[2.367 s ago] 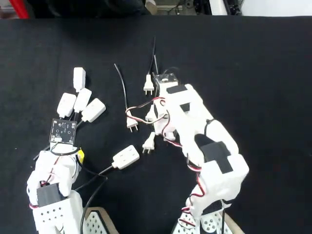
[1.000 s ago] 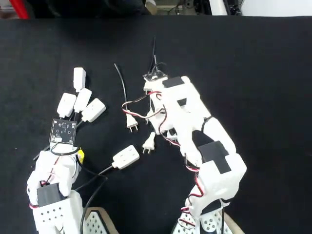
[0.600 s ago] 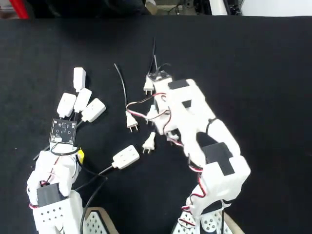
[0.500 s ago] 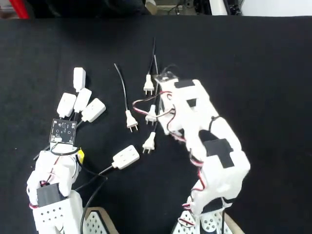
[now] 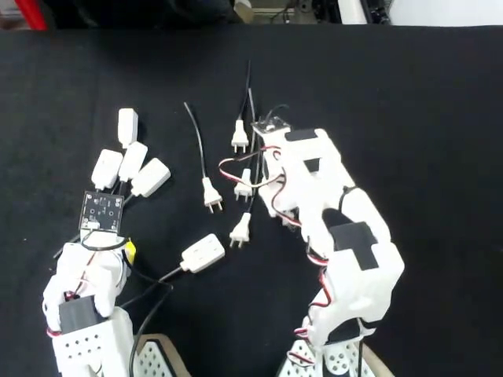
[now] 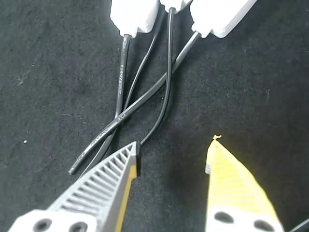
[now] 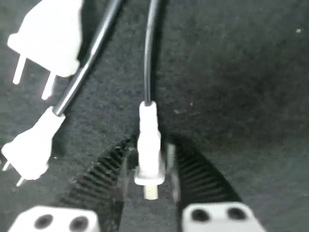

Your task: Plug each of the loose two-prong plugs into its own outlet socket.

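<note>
A black table (image 5: 440,157) carries two white arms that rise from its near edge. The right arm (image 5: 346,243) stretches toward the table's middle, folded over the plugs. The left arm (image 5: 86,298) sits at the near left corner.

Four white outlet sockets (image 5: 132,159) cluster near the left edge, and a fifth socket (image 5: 203,252) lies apart, nearer the middle. The left gripper (image 6: 175,143) hangs released, fingers partly open, just above the sockets' black cords (image 6: 120,96).

The right gripper (image 7: 149,143) is closing on a plug (image 7: 147,121) at the table's middle. This plug is turned on edge, its long axis running near to far, prongs toward the near edge, cord trailing toward the far edge.

Four loose plugs lie flat, prongs likewise toward the near edge: the far plug (image 5: 239,135), the left plug (image 5: 211,194), the near plug (image 5: 240,230) and one between the far and near plugs.
</note>
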Controlling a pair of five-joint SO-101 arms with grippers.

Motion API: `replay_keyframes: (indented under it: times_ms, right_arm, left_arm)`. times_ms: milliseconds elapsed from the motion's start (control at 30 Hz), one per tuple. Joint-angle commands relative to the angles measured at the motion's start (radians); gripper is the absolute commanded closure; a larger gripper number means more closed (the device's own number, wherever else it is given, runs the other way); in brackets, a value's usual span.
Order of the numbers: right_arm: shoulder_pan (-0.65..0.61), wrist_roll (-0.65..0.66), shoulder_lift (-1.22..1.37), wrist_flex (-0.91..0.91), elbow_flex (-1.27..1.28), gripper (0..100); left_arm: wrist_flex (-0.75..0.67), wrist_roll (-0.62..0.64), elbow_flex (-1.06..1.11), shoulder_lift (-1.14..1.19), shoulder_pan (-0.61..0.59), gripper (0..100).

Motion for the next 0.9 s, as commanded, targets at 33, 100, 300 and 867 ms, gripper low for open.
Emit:
replay_keyframes:
  times_ms: [33,100,300,867]
  right_arm:
    - [0.008,0.005,-0.004,-0.006,-0.041,94.9]
    - [0.0,0.0,-0.007,0.0,-0.056,97.5]
    - [-0.049,0.003,-0.166,0.068,-0.104,98.5]
    - [-0.302,-0.273,-1.046,-0.256,0.205,98.5]
  left_arm:
    - [0.0,-0.005,0.002,-0.008,0.012,77]
    - [-0.002,-0.005,0.002,-0.008,0.012,77]
    - [-0.006,-0.005,0.002,-0.008,0.012,77]
    - [-0.172,0.242,-0.185,-0.028,0.302,77]
